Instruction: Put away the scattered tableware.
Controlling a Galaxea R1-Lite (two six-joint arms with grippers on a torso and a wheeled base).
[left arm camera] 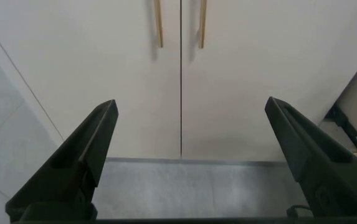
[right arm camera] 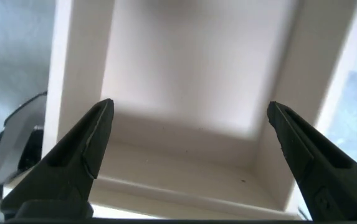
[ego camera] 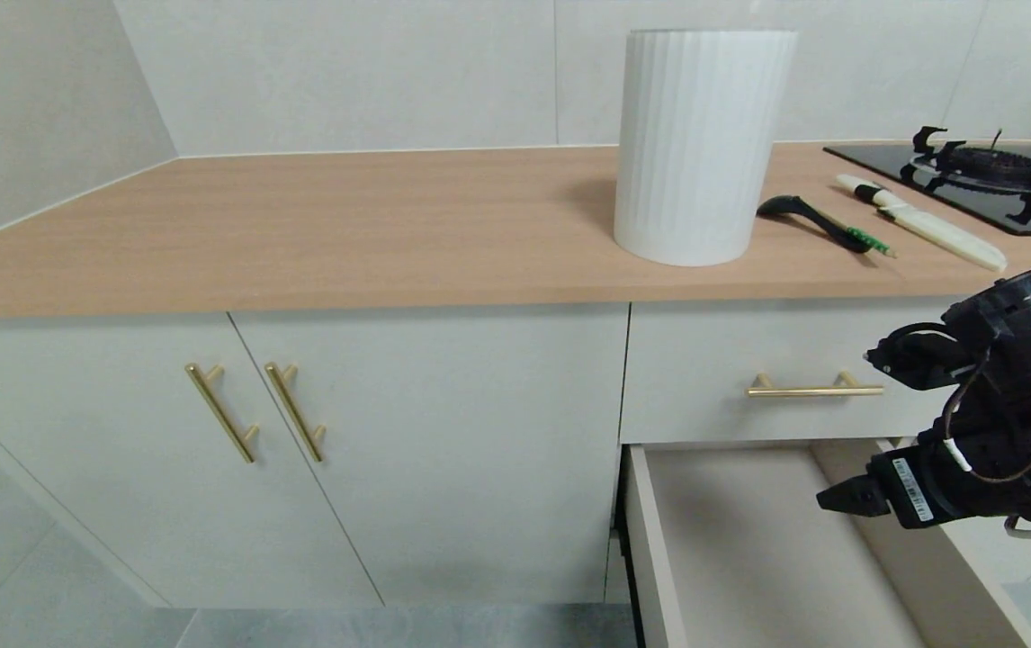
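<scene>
My right gripper (right arm camera: 189, 109) hangs spread over the drawer (ego camera: 650, 540); spoon (ego camera: 808, 216) and knife (ego camera: 925, 225) lie slantwise above, nearer this arm.

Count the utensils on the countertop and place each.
2. A black spoon lies just right of the white cylinder; a white knife lies beyond it, beside the stove. The cylinder may hide more.
</scene>
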